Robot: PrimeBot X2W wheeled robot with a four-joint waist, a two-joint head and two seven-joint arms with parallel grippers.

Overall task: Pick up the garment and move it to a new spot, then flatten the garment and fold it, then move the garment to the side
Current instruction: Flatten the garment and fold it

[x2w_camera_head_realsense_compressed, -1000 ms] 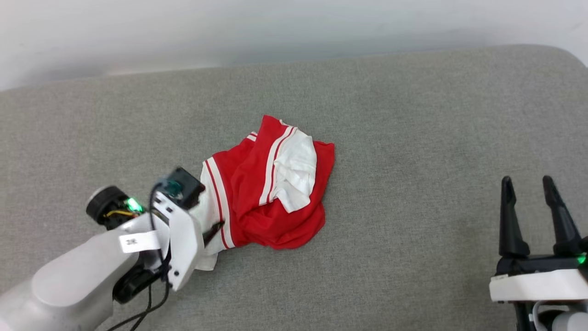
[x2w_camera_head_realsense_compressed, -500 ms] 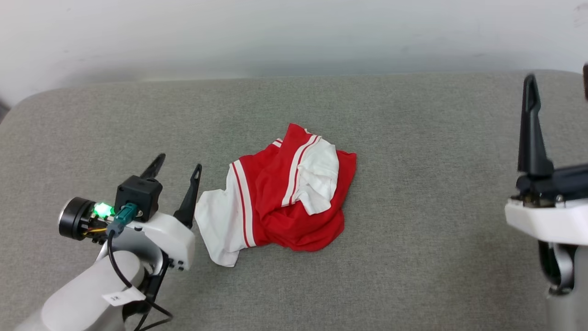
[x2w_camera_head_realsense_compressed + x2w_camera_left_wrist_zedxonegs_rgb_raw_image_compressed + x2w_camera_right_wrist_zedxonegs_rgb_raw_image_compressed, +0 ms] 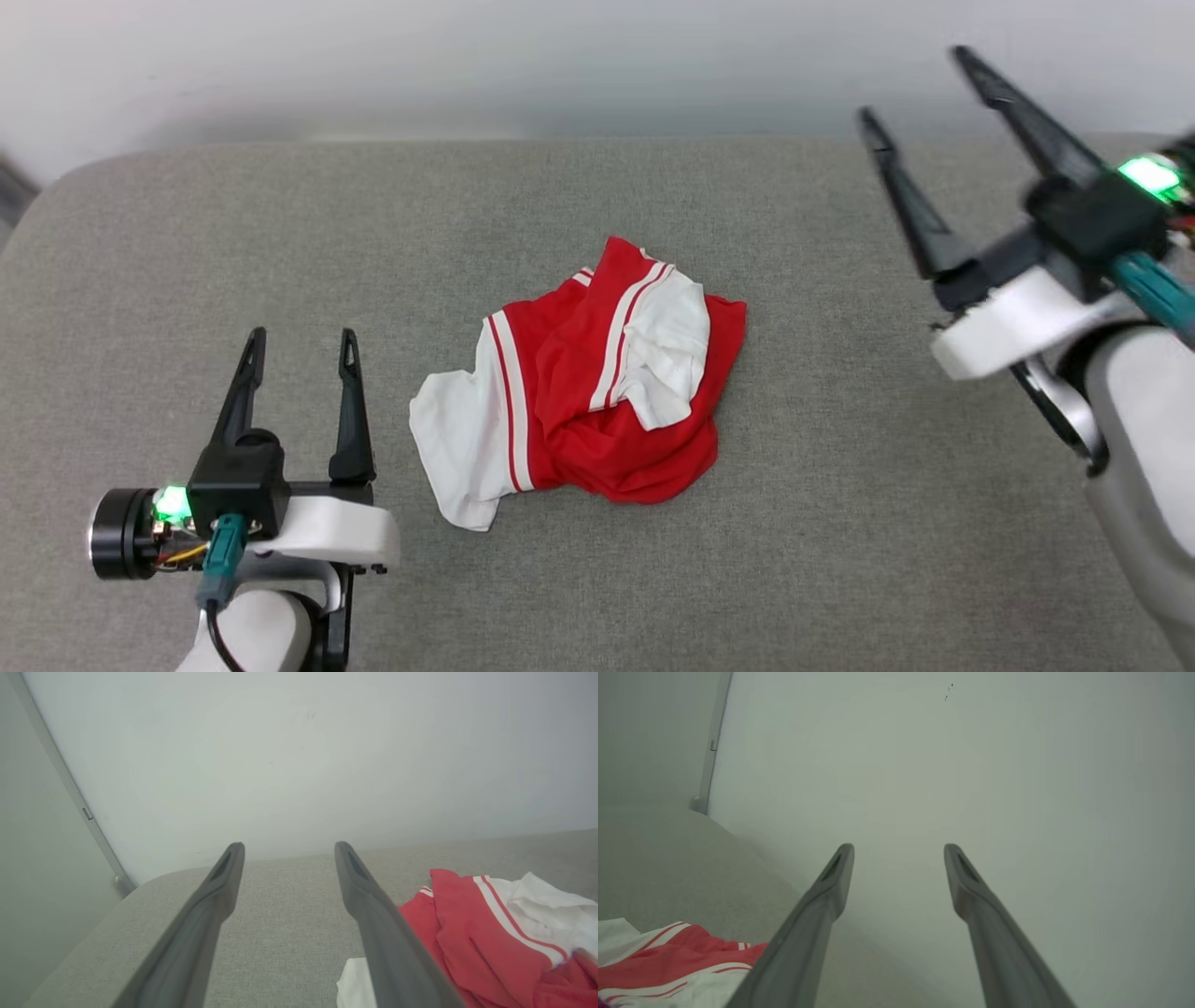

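Left end effector [image 3: 302,333], grey cushion [image 3: 840,560], wall [image 3: 467,65]

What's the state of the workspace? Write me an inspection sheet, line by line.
Surface: grey fabric pad, rounded corners.
Job's things: garment, crumpled red-and-white heap, touched by neither gripper.
Clutter: nothing seen.
Grippers: left gripper open, raised beside the heap; right gripper open, raised at far right.
Cables: teal-plugged cable at the left wrist; teal cable at the right wrist.
Surroundings: pale wall behind the pad.
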